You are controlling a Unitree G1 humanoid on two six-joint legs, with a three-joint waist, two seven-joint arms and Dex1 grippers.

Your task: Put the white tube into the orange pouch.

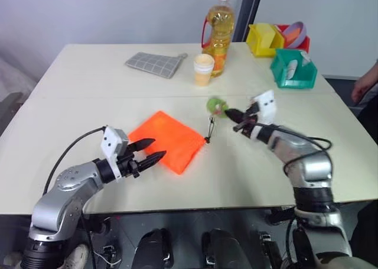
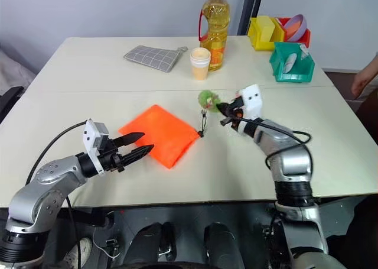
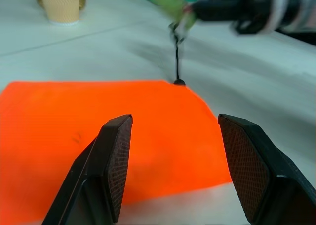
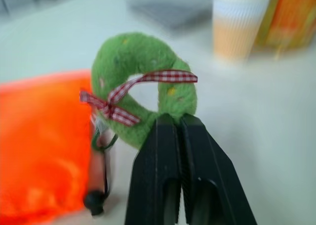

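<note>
On the pale table [image 1: 71, 103], head view: orange pouch [image 1: 165, 140] lying flat, one corner pointing toward the robot. Left gripper [image 1: 157, 149] at the pouch's near-left edge, fingers parted to a middling gap and empty; contact with the fabric not to be told. Black cord [image 1: 211, 127] running up from the pouch's right corner to the green tag [image 1: 215, 106]. Right gripper [image 1: 229, 112] just right of the pouch, fingers pinched together on the tag, tag lifted off the table. Behind the pouch: grey checked cloth [image 1: 152, 64], paper cup [image 1: 203, 69], and oil bottle [image 1: 218, 32] touching or just beside the cup. Far right of the pouch: teal bin [image 1: 293, 70], yellow bin [image 1: 264, 39], red bin [image 1: 295, 37]. A person's hand [image 1: 363, 86] beyond the bins.

Left wrist view: both fingers [image 3: 116, 160] spread apart above the pouch [image 3: 74, 116], nothing between them. Cord [image 3: 177, 57] stretched straight from the pouch's corner to the tag [image 3: 165, 0], tag clamped in the right gripper [image 3: 195, 10]. Cup [image 3: 59, 5] beyond the pouch.

Right wrist view: gripper [image 4: 180, 123] closed tight on the lower rim of the tag [image 4: 143, 86], a green felt ring tied with a red-checked ribbon. Pouch [image 4: 39, 151] below and beside the tag. Cup [image 4: 242, 22], bottle [image 4: 291, 17] and cloth [image 4: 173, 10] further off behind the pouch
</note>
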